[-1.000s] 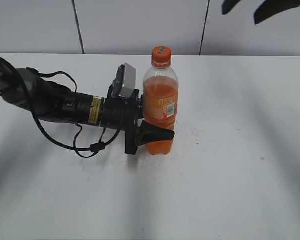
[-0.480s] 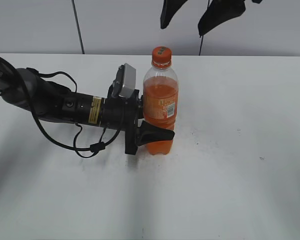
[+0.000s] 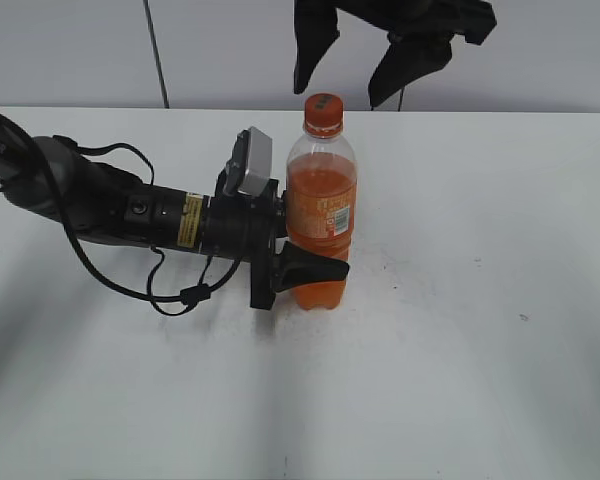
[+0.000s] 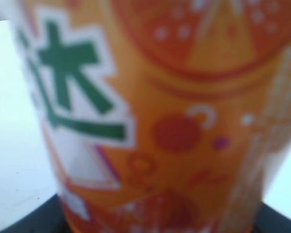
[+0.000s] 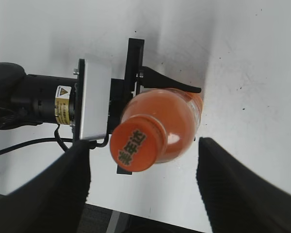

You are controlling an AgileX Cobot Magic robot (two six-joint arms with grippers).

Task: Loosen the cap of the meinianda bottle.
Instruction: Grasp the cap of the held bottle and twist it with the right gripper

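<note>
The exterior view looks down at a slant across the table [image 3: 460,330]. The left wrist view faces sideways, pressed against the bottle's label [image 4: 184,121], blurred. The right wrist view looks down at a slant onto the cap [image 5: 137,146] between its end effector's fingers [image 5: 72,179]. All 3 views share the bottle [image 3: 320,215].

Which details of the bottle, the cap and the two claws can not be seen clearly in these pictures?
- Left claw: its far finger, hidden behind the meinianda bottle in the exterior view.
- Bottle label: blurred, cropped in the left wrist view.
- Right claw: cut off by the top edge, exterior view.
- Cap: its thread, hidden.
</note>
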